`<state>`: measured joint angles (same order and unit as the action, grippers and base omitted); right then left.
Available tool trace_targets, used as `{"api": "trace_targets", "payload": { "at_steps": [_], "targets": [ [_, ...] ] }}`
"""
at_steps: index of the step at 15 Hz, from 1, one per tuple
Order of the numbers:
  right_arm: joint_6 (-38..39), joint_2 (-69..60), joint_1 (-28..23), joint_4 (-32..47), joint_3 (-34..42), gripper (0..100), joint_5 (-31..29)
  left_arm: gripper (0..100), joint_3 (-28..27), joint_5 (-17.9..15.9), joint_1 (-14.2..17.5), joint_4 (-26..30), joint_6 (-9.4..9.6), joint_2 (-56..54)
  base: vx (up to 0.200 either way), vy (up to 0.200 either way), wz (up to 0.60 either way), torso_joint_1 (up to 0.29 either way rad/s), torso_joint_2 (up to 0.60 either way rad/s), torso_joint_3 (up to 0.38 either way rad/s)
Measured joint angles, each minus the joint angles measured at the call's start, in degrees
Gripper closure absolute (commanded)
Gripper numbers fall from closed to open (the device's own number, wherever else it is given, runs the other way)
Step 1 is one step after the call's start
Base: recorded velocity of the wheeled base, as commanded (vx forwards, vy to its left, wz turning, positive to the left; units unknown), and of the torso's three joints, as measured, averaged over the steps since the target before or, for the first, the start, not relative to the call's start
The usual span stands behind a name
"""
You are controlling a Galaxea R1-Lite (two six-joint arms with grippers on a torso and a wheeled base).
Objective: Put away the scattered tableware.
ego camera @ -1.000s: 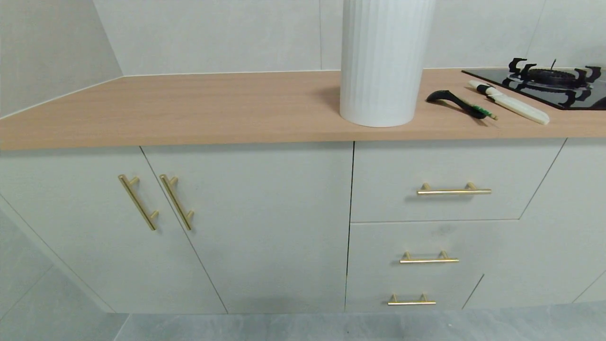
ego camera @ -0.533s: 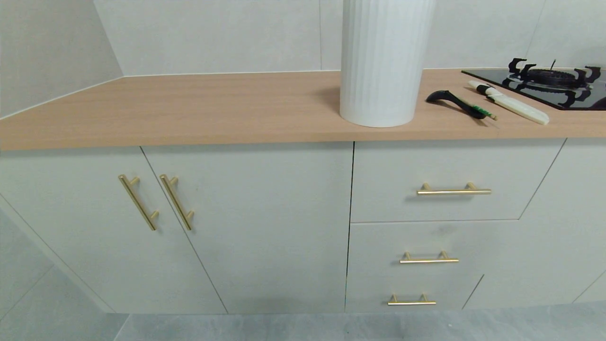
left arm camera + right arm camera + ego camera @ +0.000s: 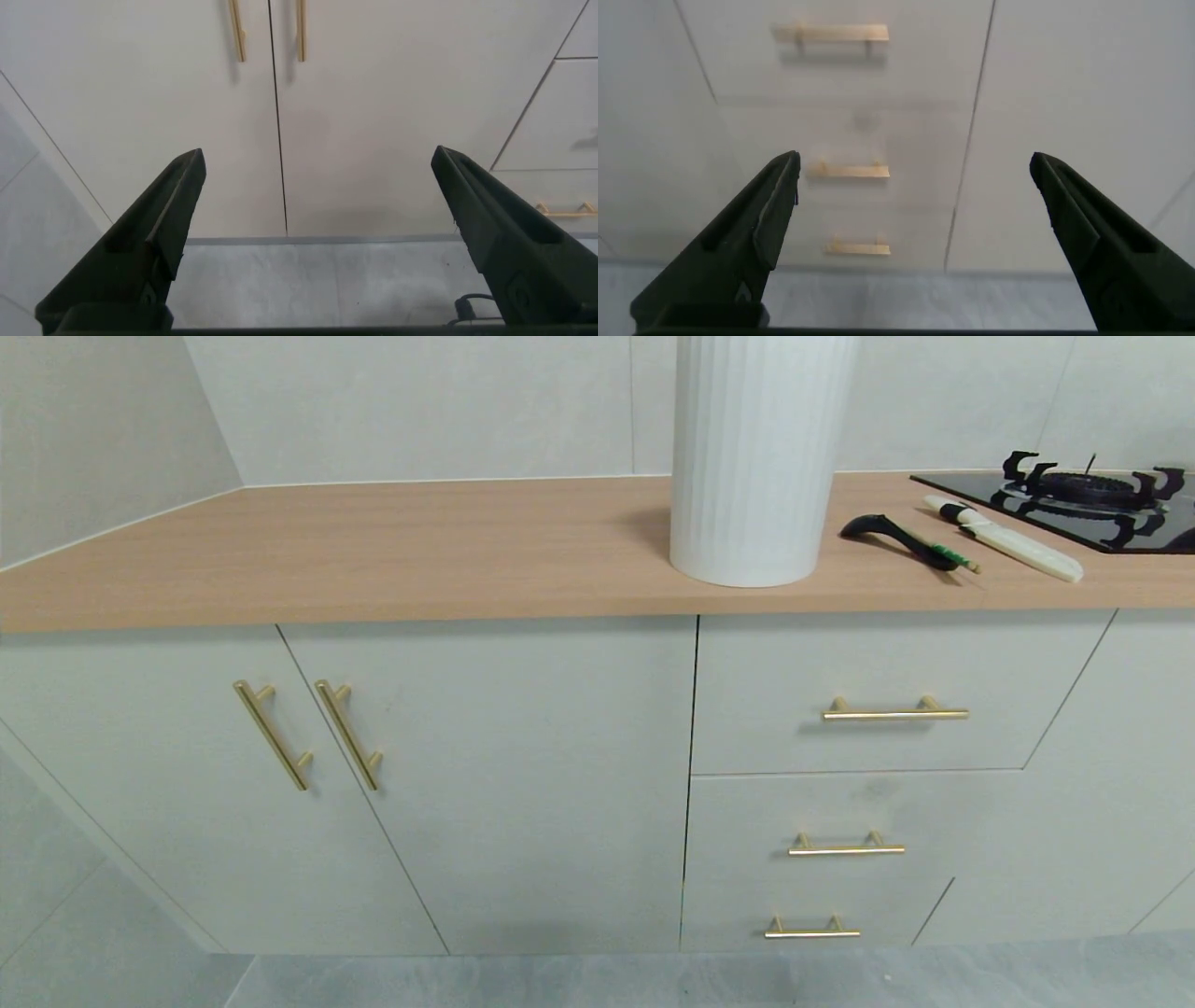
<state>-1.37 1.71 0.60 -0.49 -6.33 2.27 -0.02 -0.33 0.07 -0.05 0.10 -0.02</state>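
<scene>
On the wooden countertop (image 3: 373, 551) at the right lie a black ladle (image 3: 887, 536), a green-handled utensil (image 3: 954, 556) across its handle, and a white knife with a black band (image 3: 1008, 539). A tall white ribbed container (image 3: 752, 457) stands just left of them. My left gripper (image 3: 318, 168) is open, held low in front of the cabinet doors with nothing between its fingers. My right gripper (image 3: 915, 173) is open too, facing the stack of drawers, with nothing in it.
A black gas hob (image 3: 1092, 495) sits at the far right of the counter. Below are two cabinet doors with gold handles (image 3: 271, 733) and three drawers with gold handles (image 3: 894, 712). Grey floor tiles (image 3: 597, 980) run along the base.
</scene>
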Motion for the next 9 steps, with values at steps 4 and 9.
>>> {"api": "trace_targets", "payload": {
  "at_steps": [4, 9],
  "targets": [
    [0.2, 12.8, 1.2, 0.6, -2.8, 0, 6.2, 0, 0.0, 0.0, 0.0, 0.0, 0.00, 0.0, 0.000, 0.000, 0.00, 0.000, 0.00, 0.000],
    [-0.3, 37.4, 2.2, 0.3, -10.5, 0, 8.6, 0, 0.0, 0.0, 0.0, 0.0, -0.02, 0.0, 0.000, 0.000, 0.00, 0.000, 0.00, 0.000]
  ]
}}
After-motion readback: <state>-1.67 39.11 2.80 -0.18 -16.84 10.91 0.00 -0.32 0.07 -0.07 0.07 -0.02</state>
